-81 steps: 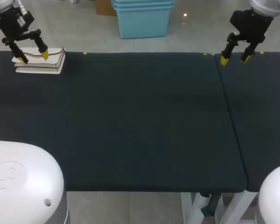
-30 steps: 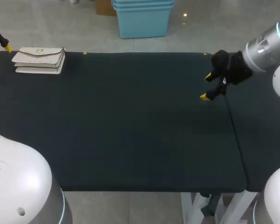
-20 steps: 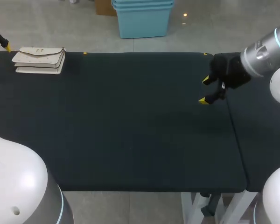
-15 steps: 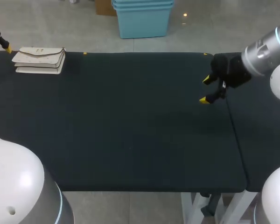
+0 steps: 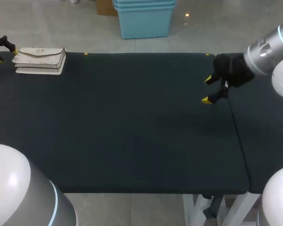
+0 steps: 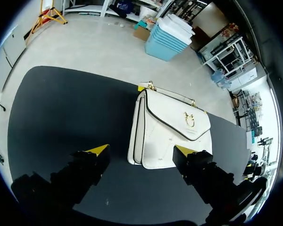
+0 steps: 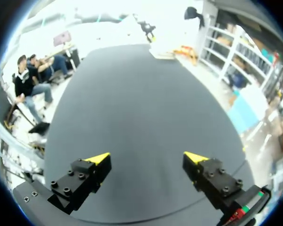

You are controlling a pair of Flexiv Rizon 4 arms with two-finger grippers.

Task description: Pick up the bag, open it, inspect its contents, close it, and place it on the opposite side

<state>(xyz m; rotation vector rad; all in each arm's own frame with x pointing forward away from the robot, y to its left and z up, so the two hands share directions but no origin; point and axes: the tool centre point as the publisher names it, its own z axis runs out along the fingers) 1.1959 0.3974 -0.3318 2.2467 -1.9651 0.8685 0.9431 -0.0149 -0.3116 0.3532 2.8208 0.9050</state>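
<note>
A cream flap bag [image 5: 40, 60] with a small gold clasp lies flat at the table's far left corner. My left gripper [image 5: 4, 51] hovers just off its left end, open. In the left wrist view the bag [image 6: 172, 127] lies right ahead of the left gripper [image 6: 141, 150]. One yellow fingertip [image 6: 184, 150] shows over the bag's near edge, the other stands clear beside it. My right gripper [image 5: 207, 89] hangs open over the table's right part with nothing in it. In its own view the right gripper [image 7: 146, 157] looks across bare black table toward the distant bag [image 7: 161, 52].
The black table top [image 5: 132, 132] meets a second black table along a seam [image 5: 232, 117] at the right. Small yellow marks [image 5: 86, 54] sit on the far edge.
The left gripper left its place above the bag, swung out past the bag's left end, and has come back a little toward it. The right gripper moved inward from the far right corner, then held.
</note>
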